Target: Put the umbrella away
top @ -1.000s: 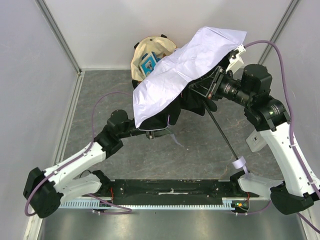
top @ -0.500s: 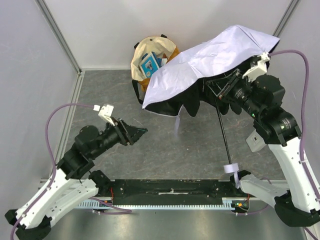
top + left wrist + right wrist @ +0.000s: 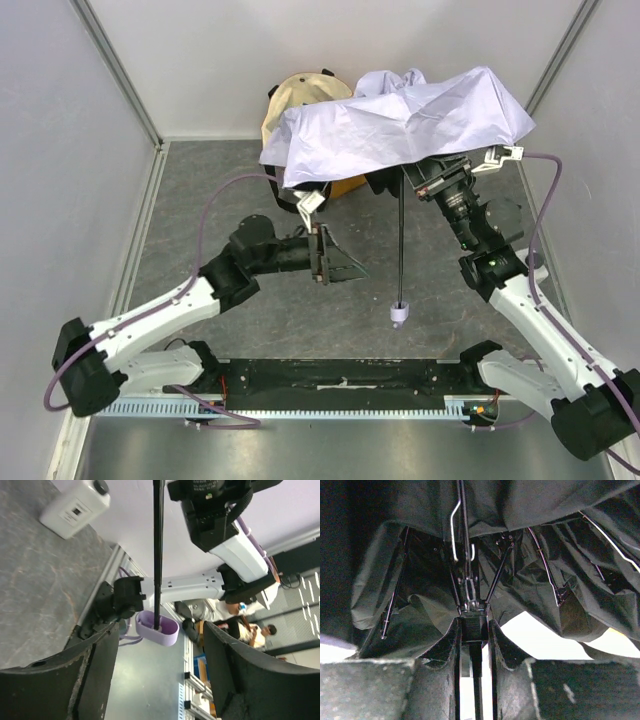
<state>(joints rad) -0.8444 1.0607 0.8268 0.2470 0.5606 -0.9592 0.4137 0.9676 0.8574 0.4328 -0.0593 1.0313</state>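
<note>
Right now the umbrella (image 3: 400, 125) hangs open at the far side of the table (image 3: 290, 325), its pale lavender-white canopy (image 3: 450, 105) crumpled and sagging, with the left edge draped over the front of the mustard-and-cream tote bag (image 3: 300, 95) that stands against the back wall. From under the canopy the slim black shaft (image 3: 400, 240) runs straight toward my bases and ends in a small lavender handle (image 3: 399, 314), which is over the table between my two arms; I cannot tell whether it touches the surface. My right gripper (image 3: 432, 180) reaches in beneath the canopy from the right and is clamped on the shaft up near where the ribs meet; the right wrist camera shows both fingers pressed against the black stem, with the dark underside of the fabric and thin ribs spreading above. My left gripper (image 3: 345, 262) sits high over the table, just left of the shaft and clear of it, its jaws spread wide and holding nothing. Through its wrist camera I see the shaft and handle framed between the two parted fingers.
</note>
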